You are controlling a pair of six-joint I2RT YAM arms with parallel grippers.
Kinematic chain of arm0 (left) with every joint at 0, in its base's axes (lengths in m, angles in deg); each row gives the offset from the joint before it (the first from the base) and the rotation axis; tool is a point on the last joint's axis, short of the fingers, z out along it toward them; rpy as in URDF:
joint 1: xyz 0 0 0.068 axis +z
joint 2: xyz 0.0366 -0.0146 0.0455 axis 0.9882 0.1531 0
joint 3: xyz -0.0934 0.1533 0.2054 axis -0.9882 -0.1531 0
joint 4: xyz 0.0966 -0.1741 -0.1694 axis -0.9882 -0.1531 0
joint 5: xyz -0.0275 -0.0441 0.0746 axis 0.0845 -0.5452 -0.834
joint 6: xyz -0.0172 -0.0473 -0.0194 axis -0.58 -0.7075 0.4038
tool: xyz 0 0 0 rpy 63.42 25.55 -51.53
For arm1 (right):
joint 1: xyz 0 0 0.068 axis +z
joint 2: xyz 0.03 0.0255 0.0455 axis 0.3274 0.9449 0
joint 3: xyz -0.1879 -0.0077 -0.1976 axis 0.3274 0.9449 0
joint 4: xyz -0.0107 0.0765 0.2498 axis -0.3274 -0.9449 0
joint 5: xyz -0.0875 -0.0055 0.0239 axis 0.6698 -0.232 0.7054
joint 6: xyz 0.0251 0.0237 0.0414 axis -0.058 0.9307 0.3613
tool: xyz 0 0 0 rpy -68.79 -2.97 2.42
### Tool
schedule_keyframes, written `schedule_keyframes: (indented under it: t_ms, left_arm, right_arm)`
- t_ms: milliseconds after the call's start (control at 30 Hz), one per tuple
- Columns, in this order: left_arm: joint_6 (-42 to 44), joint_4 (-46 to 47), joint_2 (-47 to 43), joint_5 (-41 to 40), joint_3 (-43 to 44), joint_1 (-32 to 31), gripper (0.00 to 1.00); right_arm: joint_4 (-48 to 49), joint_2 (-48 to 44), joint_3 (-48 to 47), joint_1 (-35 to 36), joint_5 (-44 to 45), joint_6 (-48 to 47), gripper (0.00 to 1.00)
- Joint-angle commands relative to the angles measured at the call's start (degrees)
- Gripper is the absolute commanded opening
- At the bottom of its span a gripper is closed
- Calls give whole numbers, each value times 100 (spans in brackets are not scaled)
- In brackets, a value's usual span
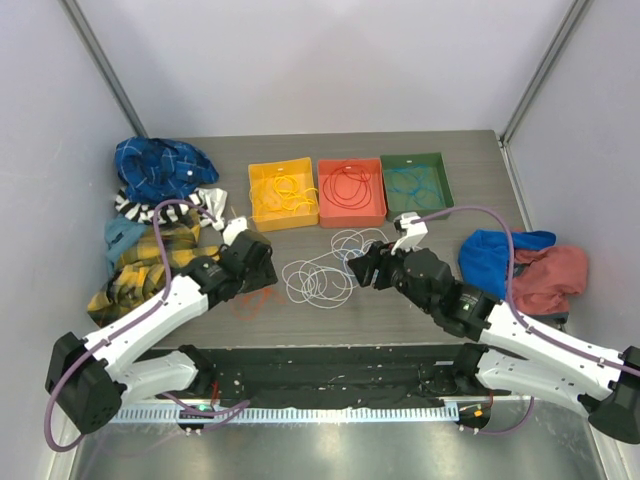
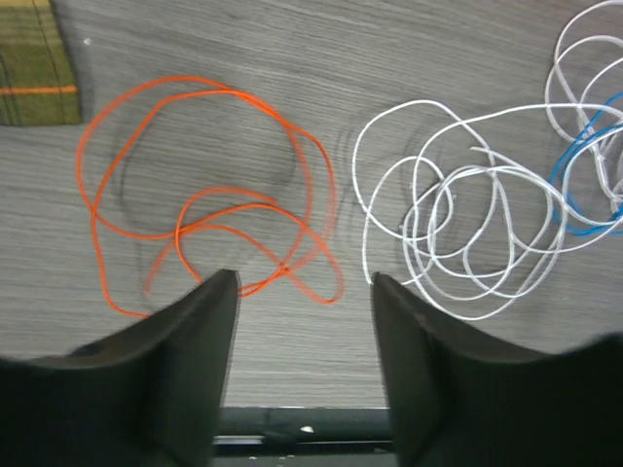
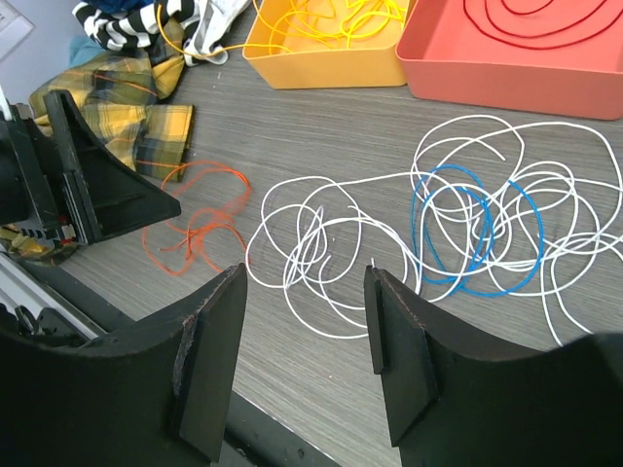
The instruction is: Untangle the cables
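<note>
Top view, cables: a white tangle [image 1: 320, 277] lies mid-table between the 2 arms. An orange cable [image 1: 252, 298] lies just to its left.
Top view, trays: the yellow tray [image 1: 285, 224], red tray [image 1: 352, 219] and green tray [image 1: 410, 158] stand in a row behind, each holding coiled cable.
Top view, arms: the left gripper [image 1: 258, 272] is over the orange cable and the right gripper [image 1: 358, 268] is at the tangle's right edge.
Left wrist, left gripper [image 2: 304, 282]: the fingers are apart and empty, hovering above the table.
Left wrist, orange cable [image 2: 180, 232]: 1 strand crosses itself in several loops, apart from the white tangle [image 2: 453, 190].
Right wrist, right gripper [image 3: 304, 277]: the fingers are apart and hold nothing, above the tangle's near edge.
Right wrist, blue cable [image 3: 417, 219]: it is threaded through the white loops at the right.
Step in hand (judged): the free orange cable looks the easiest first grasp.
Doing it well: pinch 1 outer strand, not a crossing. Lift slowly and stop if a white loop follows. For the blue cable, 1 gripper should pin the white loops while the other draws along the strand.
</note>
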Motion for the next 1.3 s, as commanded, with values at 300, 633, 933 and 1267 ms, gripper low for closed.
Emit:
schedule_keyframes:
  t_ms: [300, 633, 933, 1267]
  left_arm:
    - [-681, -101, -136, -295, -242, -18, 100]
    - [-708, 824, 1129, -418, -463, -9, 100]
    - [-743, 1027, 1587, -506, -471, 35, 38]
    - [-218, 824, 553, -559, 9, 70, 0]
  right_arm:
    - [483, 72, 159, 19, 81, 2, 59]
    - [343, 46, 107, 10, 116, -68, 59]
    - [158, -165, 151, 19, 283, -164, 59]
    - [-70, -463, -130, 19, 406, -208, 59]
